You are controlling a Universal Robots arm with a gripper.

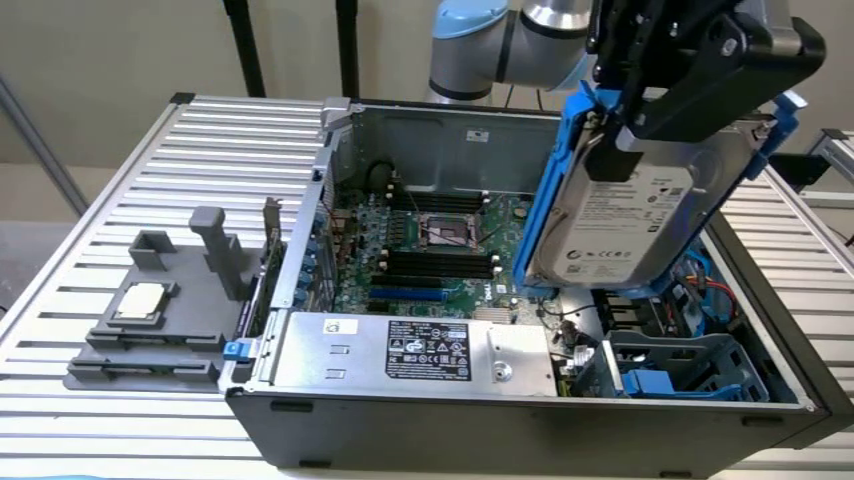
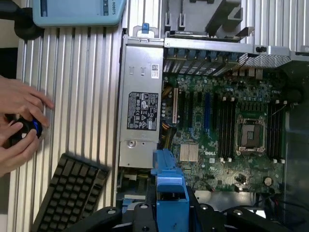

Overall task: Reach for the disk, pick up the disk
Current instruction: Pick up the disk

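Already the disk (image 1: 627, 215) hangs in the air above the open computer case (image 1: 534, 410), a silver-grey hard drive with a white label, framed by its bright blue carrier (image 1: 554, 160). The gripper (image 1: 638, 125) is clamped on its upper end, black fingers pinching the drive and carrier from either side, so the drive dangles tilted with its label facing the exterior view. It sits over the drive bay area on the exterior view's right, clear of the blue bay cage (image 1: 667, 365) beneath, which suggests it is held high so that it cannot snag cables or the cage walls.

In the wrist view the blue carrier (image 2: 170, 186) runs straight down between the black gripper fingers (image 2: 145, 215), with the motherboard (image 2: 227, 130) and its empty CPU socket (image 2: 251, 133) far below, and the power supply (image 2: 140, 111) lying along the case edge.

Outside the case, on the slatted table (image 1: 134, 420), a grey fixture (image 1: 160, 320) holds a small square silver chip (image 1: 140, 300), set well apart from the work. A person's hands (image 2: 19, 125) rest on a small dark controller beside a keyboard (image 2: 67, 198), probably steering the arm
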